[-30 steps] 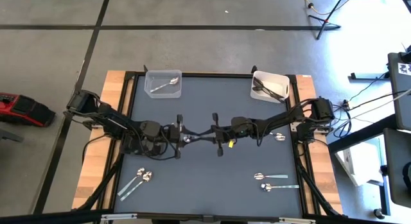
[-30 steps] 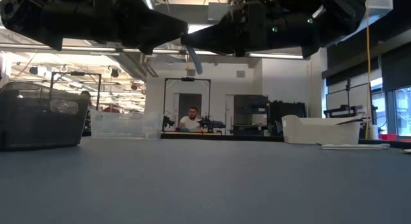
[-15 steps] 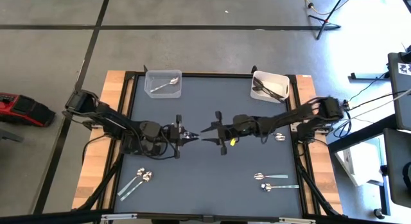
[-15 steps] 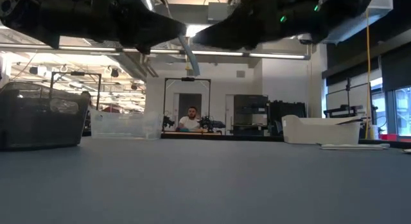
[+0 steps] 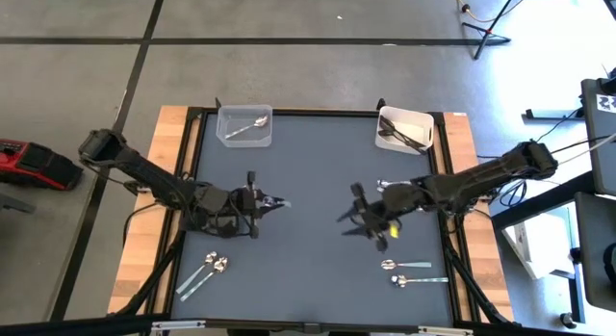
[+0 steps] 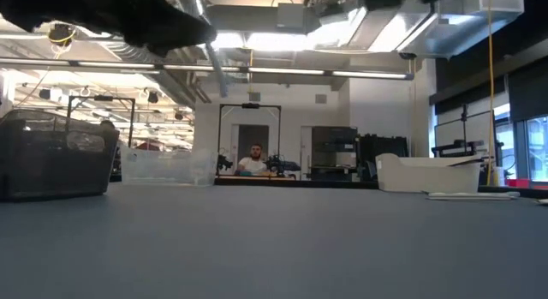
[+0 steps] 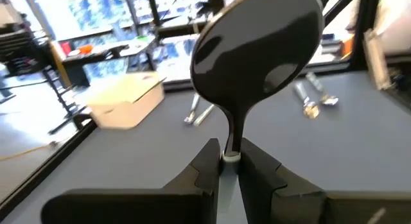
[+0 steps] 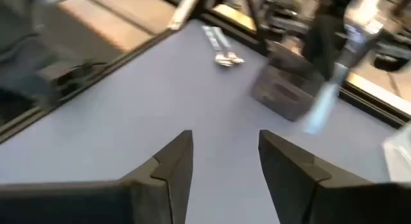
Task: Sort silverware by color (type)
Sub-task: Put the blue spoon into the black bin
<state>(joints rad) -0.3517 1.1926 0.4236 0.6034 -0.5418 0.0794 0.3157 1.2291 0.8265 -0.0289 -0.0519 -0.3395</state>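
Grey mat [image 5: 308,172] flanked by two far bins. Spoon [image 7: 257,51] pinched at handle by left gripper [image 7: 229,161], raised over mat's left-centre. Right gripper [image 8: 225,153] held apart, empty, right-centre. Thin handle grip judged liable to pivot or slip during carry, spoiling drop.

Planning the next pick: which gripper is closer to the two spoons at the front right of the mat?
Right. The right gripper hangs empty just up-left of the two spoons; the left gripper, shut on a spoon, is across the mat.
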